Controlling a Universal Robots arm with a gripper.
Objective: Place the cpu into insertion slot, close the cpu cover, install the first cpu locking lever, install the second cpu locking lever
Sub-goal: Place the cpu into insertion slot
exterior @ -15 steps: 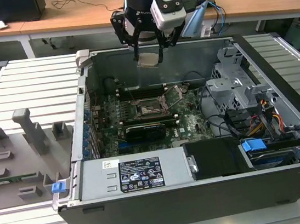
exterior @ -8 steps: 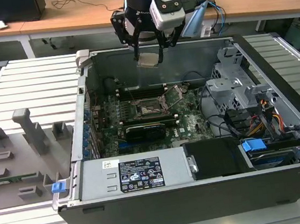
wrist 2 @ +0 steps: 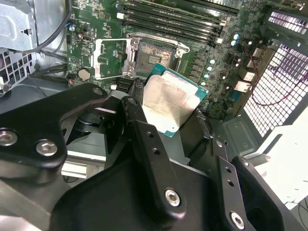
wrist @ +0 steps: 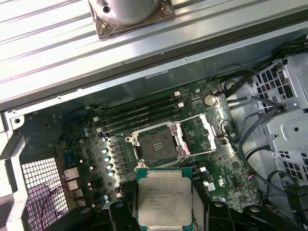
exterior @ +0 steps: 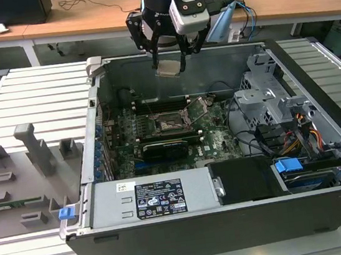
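In the exterior view the silver-topped cpu (exterior: 169, 68) hangs tilted aloft at 12 o'clock of the bare dark insertion slot (exterior: 171, 125), whose cpu cover (exterior: 203, 106) seems swung open toward 3 o'clock.

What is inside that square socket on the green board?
Nothing: the insertion slot lies bare and dark, the cpu cover open beside it. The gripper holds the cpu above. Nothing covers it.

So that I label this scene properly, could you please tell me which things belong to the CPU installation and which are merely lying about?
Job in hand: tool, shut on the cpu; insertion slot, empty; cpu cover, swung open.

Lying about: memory slots; power supply; grey fixtures on the exterior view's left; drive cage.
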